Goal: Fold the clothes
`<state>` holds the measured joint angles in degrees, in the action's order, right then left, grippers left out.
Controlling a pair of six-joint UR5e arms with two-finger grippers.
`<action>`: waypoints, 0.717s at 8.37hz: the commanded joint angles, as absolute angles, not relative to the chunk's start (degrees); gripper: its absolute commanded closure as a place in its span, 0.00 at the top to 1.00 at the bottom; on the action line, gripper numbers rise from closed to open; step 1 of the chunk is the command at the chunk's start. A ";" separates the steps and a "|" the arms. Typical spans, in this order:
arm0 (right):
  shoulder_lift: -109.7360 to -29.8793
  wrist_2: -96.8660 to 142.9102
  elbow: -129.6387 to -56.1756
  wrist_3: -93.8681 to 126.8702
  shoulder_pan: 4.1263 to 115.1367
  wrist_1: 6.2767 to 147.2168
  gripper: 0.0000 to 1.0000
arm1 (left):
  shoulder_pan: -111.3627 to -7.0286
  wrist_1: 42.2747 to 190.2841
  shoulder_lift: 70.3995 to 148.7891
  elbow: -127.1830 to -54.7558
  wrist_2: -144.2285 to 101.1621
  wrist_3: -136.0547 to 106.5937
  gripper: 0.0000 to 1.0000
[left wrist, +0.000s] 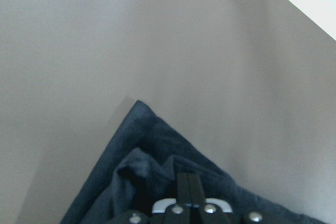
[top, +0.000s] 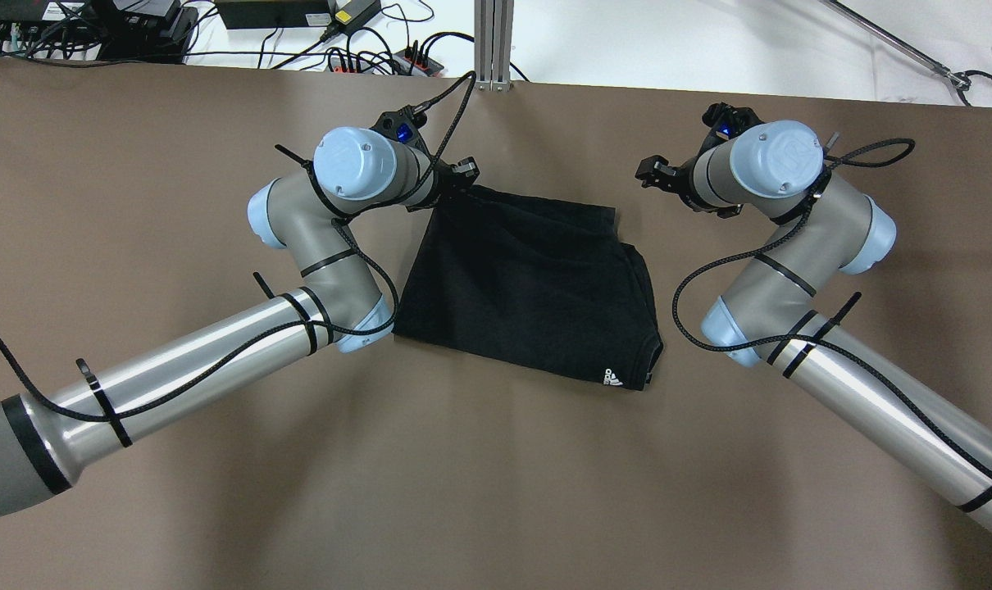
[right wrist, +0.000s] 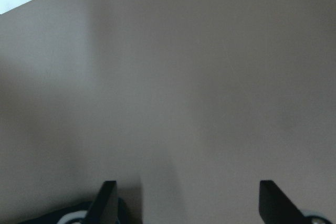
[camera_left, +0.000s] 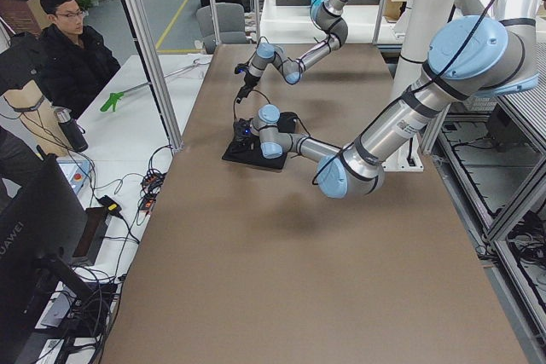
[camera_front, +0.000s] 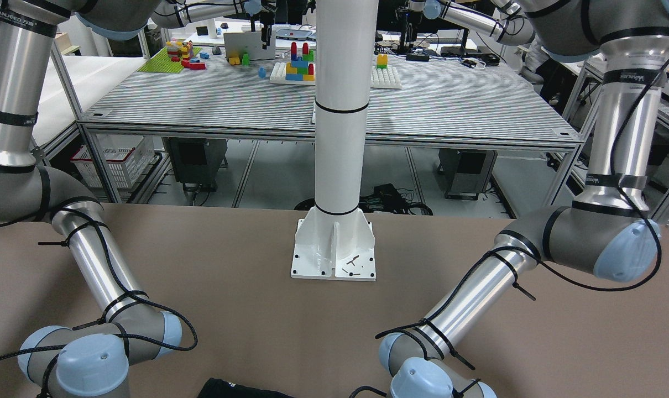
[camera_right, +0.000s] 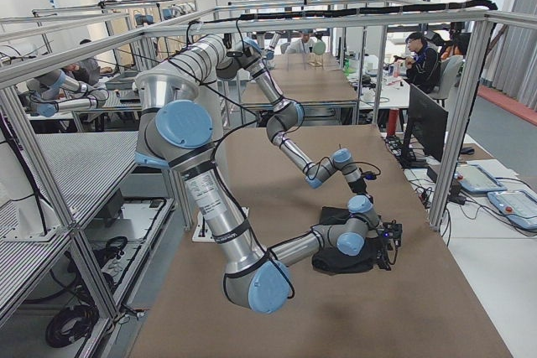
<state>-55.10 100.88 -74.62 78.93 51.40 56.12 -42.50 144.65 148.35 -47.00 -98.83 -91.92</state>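
Garment (top: 529, 279) corner pinched by L gripper (left wrist: 188, 179); R gripper (right wrist: 186, 186) spread wide over table (right wrist: 184, 77), clear of garment.

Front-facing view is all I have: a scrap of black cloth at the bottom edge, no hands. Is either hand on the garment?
Observer: Yes, the left hand is shut on the far left corner of the garment, fabric bunched around it.
Operator: And the right?
Observer: The right hand is open over bare table, beside the far right corner, not touching it.
Operator: Any marking?
Observer: A white logo at the near right corner.
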 commanded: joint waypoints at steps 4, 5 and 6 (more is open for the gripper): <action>-55.99 96.33 -75.58 79.01 47.81 55.46 0.95 | -53.67 147.83 156.45 -29.01 -100.45 -84.67 0.00; -56.77 96.68 -77.59 78.67 47.99 56.33 0.95 | -57.18 147.66 155.40 -29.00 -102.46 -80.20 0.00; -57.47 96.85 -78.56 78.05 48.51 57.38 0.95 | -60.35 147.57 152.61 -29.09 -104.57 -73.37 0.00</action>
